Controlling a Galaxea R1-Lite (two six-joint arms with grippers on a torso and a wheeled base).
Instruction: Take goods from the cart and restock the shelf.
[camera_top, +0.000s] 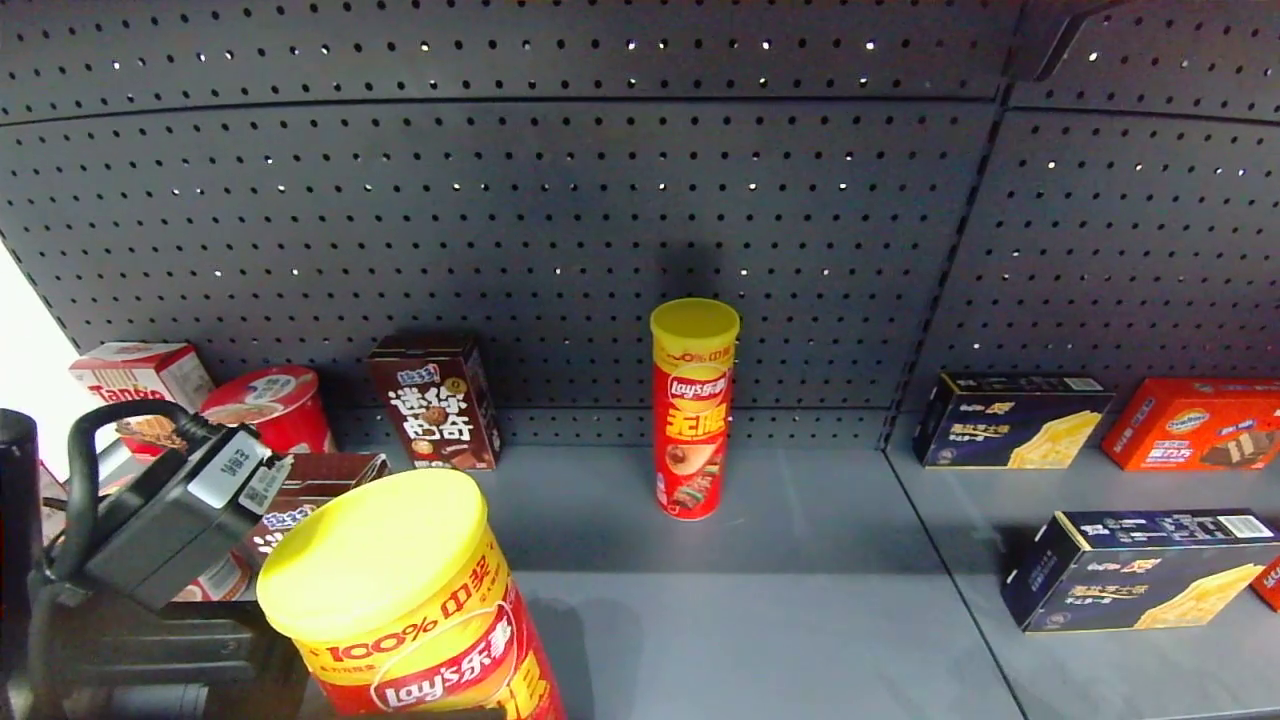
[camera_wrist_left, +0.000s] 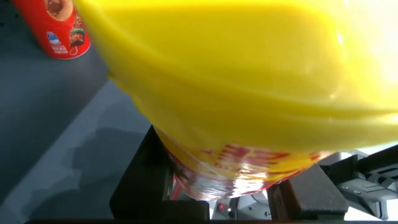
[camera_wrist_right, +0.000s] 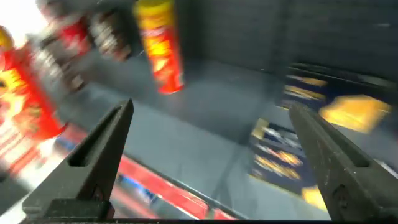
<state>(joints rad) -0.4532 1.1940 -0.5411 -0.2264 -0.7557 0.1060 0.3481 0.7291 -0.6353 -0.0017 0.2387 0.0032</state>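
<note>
We find the shelf dim, with light pricking through the pegboard holes and a blown-out white patch at far left. The standing can throws a soft shadow up the bowed pegboard.

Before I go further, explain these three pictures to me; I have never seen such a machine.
This is a two-armed robot restocking a store shelf. The wide picture comes from a camera on its head; the other two come from cameras on its wrists. The left end effector grips a yellow-lidded chip can, seen very close in its wrist picture. The right end effector is open and empty. On the shelf are a matching can, a brown box, and, farther right, dark blue boxes and an orange box.
</note>
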